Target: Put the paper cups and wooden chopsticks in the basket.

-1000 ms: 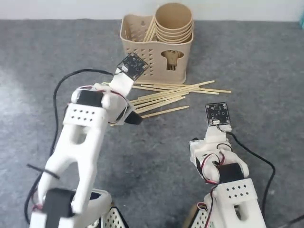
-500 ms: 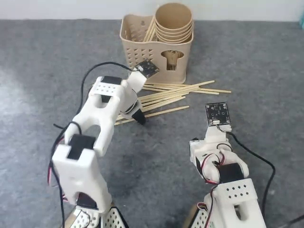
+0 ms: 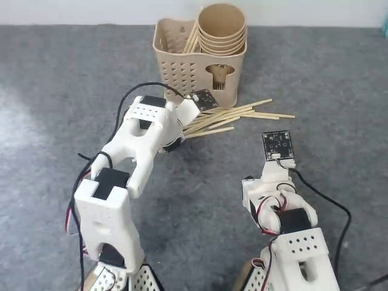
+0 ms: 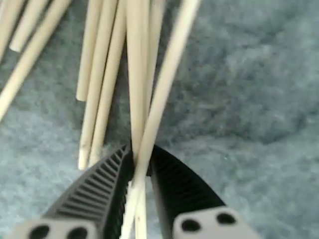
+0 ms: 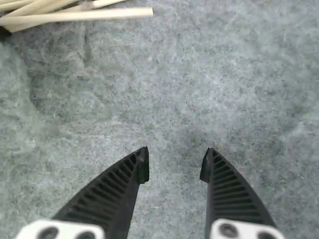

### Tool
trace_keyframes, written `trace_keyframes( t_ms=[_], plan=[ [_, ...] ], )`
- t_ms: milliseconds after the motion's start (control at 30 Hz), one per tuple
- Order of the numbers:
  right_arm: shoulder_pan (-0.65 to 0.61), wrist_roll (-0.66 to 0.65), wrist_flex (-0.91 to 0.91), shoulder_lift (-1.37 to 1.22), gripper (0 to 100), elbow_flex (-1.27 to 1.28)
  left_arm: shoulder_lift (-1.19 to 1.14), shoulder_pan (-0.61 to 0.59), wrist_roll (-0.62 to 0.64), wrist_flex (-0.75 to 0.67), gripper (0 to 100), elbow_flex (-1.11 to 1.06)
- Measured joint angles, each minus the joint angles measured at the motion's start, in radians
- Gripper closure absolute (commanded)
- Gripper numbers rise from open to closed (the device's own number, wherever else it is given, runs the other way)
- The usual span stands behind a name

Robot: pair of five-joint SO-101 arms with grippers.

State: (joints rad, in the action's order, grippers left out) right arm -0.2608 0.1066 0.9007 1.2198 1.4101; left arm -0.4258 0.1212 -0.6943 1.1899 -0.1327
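A beige basket (image 3: 176,66) stands at the back with a stack of paper cups (image 3: 222,24) in one half and a few chopsticks leaning in the other. A loose pile of wooden chopsticks (image 3: 239,114) lies on the grey carpet in front of it. My left gripper (image 4: 141,159) is low at the near end of the pile and is shut on a couple of chopsticks (image 4: 135,74). Further chopsticks lie beside them on the carpet. My right gripper (image 5: 173,167) is open over bare carpet, short of one chopstick (image 5: 75,15).
The grey carpet (image 3: 315,73) covers the whole work area. The left arm (image 3: 142,145) stretches across the near left side up to the pile. The right arm (image 3: 279,206) stays at the near right, with its camera looking mostly at bare carpet.
The left arm came down into the chopstick pile. The pile's near ends have been pushed together toward the basket. The right arm has not moved.
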Motion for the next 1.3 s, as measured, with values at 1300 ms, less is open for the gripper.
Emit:
trace_keyframes(
  t_ms=[1300],
  plan=[
    [0.000,0.000,0.000,0.000,81.5,0.000,0.580,0.084,0.041,0.525,99,0.328]
  ],
)
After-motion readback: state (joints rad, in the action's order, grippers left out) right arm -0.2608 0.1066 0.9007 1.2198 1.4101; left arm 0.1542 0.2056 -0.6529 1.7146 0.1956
